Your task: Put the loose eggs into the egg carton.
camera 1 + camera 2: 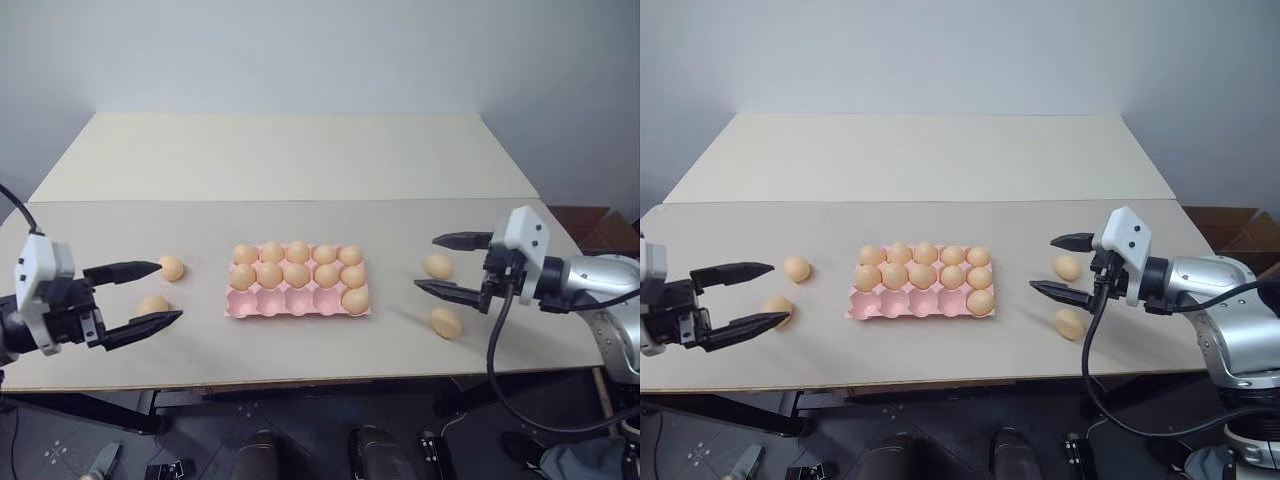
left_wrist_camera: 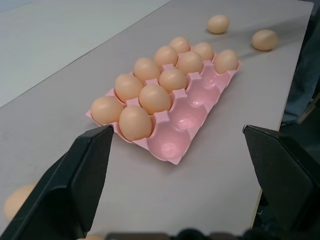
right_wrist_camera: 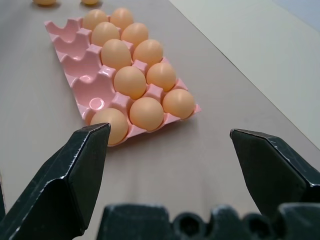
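Observation:
The pink egg carton (image 1: 272,302) lies mid-table. Its back and middle rows are full of eggs, and the front row has one egg (image 1: 355,300) at its right end. Two loose eggs (image 1: 171,268) (image 1: 153,304) rest left of the carton, and two more (image 1: 437,265) (image 1: 446,322) rest to its right. My left gripper (image 1: 168,292) hovers open by the left pair, pointing toward the carton. My right gripper (image 1: 426,263) hovers open by the right pair, also facing the carton. In both wrist views nothing lies between the fingers (image 2: 75,185) (image 3: 65,185).
The table is two boards: a grey-beige front one and a paler back board (image 1: 290,155). Its front edge (image 1: 300,382) runs just beneath my arms. A brown box (image 1: 592,226) stands beyond the table's right edge. A black cable (image 1: 497,360) hangs from my right wrist.

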